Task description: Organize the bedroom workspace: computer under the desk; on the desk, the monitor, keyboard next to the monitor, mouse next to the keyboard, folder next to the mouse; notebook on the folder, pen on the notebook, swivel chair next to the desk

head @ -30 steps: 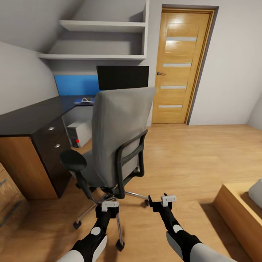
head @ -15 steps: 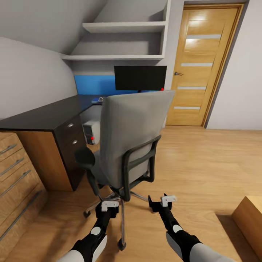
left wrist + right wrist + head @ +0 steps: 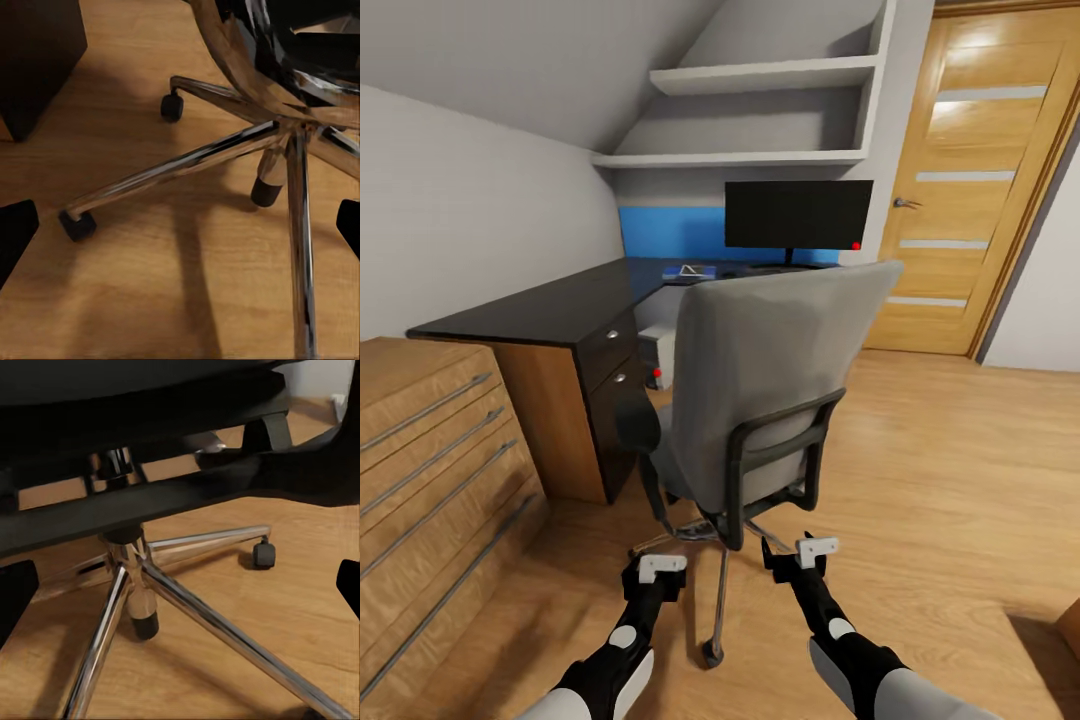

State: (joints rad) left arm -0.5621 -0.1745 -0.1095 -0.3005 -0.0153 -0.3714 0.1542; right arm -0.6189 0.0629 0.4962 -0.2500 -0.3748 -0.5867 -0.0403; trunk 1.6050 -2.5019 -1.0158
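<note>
While you face the swivel chair (image 3: 780,380) from behind at centre frame, its tall back hides the seat, so I can't tell whether the folder is up there. The monitor (image 3: 798,215) is already standing on the desk (image 3: 530,315) at upper centre, and the computer (image 3: 657,357) sits underneath, left of the chair. Something small lies on the desk by the monitor, too far off to name. Keyboard, mouse, folder, notebook and pen all look left to do. Your left claw (image 3: 655,577) and right claw (image 3: 797,558) hang low at the bottom of the frame over the chrome base, both wide apart, holding nothing. Glossy black desk, wood floor (image 3: 940,470), wooden chest of drawers (image 3: 430,450) at left, door (image 3: 980,180) at upper right.
</note>
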